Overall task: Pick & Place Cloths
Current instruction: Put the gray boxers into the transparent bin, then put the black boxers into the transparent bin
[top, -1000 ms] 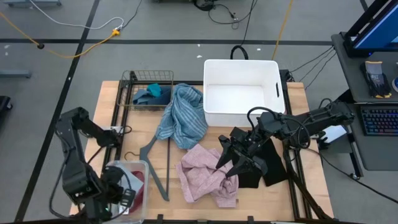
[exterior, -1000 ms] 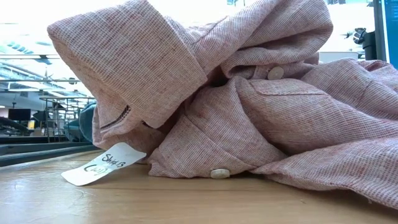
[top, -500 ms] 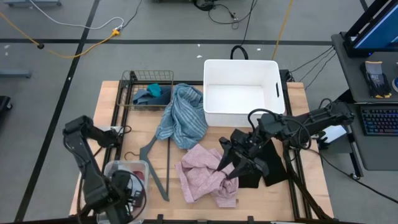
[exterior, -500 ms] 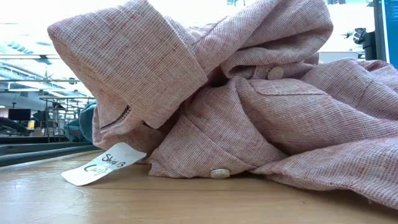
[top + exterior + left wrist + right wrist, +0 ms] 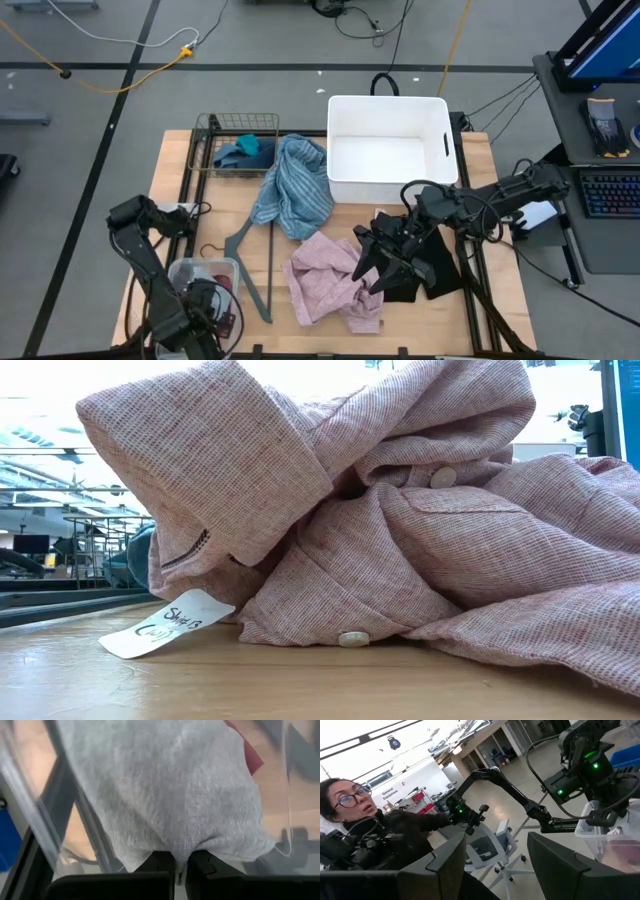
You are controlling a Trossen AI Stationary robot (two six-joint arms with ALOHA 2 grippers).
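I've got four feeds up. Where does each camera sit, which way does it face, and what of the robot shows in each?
High: above, straight down on the table; both arms, white bin.
Low: at tabletop level, filled by the pink shirt; no arm.
Left wrist: left gripper shut on grey cloth.
Right wrist: right gripper open, facing the room and a person.
Shared: high and low both show the pink shirt.

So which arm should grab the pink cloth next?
Probably the right: its open gripper hovers at the pink cloth's edge, while the left gripper is shut on a grey cloth at the clear bin.
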